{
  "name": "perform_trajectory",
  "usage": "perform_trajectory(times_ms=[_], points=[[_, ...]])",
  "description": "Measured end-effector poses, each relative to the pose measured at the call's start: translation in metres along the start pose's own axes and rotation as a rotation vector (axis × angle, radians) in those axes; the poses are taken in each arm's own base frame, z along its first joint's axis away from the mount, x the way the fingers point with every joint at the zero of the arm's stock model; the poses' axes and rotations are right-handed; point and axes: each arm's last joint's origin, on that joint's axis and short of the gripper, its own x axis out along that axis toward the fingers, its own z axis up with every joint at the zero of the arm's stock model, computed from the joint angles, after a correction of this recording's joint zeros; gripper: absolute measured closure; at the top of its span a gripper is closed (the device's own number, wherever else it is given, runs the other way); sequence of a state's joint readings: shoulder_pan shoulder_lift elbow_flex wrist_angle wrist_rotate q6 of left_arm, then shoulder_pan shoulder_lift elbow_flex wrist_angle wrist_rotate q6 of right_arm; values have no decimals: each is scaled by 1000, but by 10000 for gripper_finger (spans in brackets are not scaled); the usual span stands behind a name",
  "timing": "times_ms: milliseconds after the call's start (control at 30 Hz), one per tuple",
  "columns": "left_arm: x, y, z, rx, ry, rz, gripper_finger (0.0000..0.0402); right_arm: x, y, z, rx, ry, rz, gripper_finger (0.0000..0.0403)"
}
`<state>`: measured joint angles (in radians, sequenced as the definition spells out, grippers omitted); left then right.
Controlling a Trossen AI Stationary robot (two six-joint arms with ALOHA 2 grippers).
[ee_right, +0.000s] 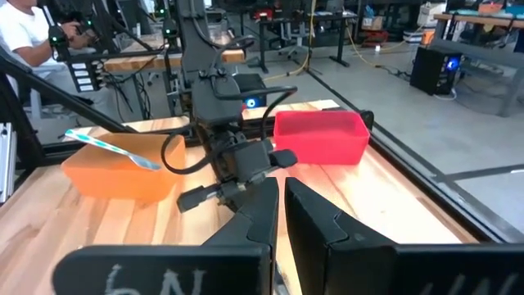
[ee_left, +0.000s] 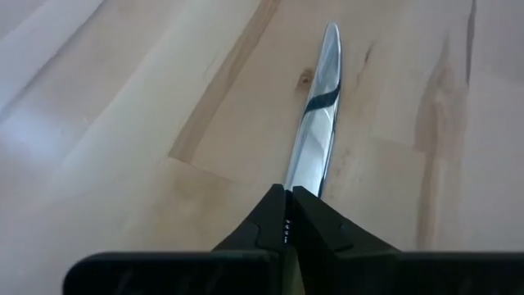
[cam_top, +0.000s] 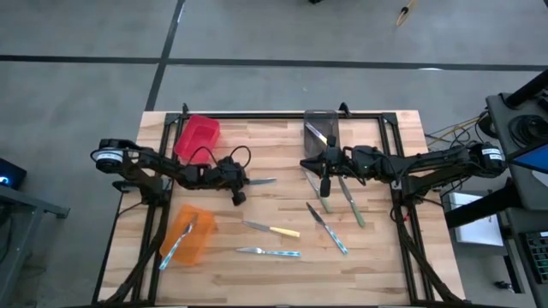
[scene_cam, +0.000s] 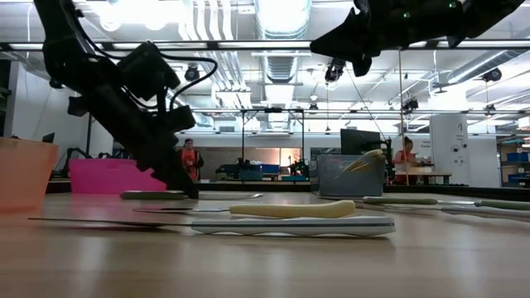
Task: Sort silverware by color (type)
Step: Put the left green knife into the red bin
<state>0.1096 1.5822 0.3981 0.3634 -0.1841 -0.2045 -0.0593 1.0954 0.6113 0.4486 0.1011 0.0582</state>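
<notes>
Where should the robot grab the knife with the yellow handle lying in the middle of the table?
Probably by its yellow handle, coming straight down from above. The knife lies flat on the table, so only a top approach fits, fingers straddling the handle's narrow width. The handle looks thicker than the thin blade.

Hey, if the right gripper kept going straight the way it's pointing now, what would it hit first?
Most likely the left arm's wrist. The right gripper, nearly shut, points across the table at it, with the red bin just beyond and off to one side. Depth is hard to judge.
</notes>
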Motion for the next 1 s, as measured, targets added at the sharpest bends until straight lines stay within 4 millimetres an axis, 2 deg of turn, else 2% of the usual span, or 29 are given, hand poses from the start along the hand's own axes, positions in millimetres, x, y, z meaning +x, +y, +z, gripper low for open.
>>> perform_trajectory(times_ms=[333,1000], points=[[-10,-8,5,-70,-41,20,401,0,0,-1,-8,11,0,385],[-53,-3,29,-164,-186,23,401,0,0,-4,-11,46,2,385]])
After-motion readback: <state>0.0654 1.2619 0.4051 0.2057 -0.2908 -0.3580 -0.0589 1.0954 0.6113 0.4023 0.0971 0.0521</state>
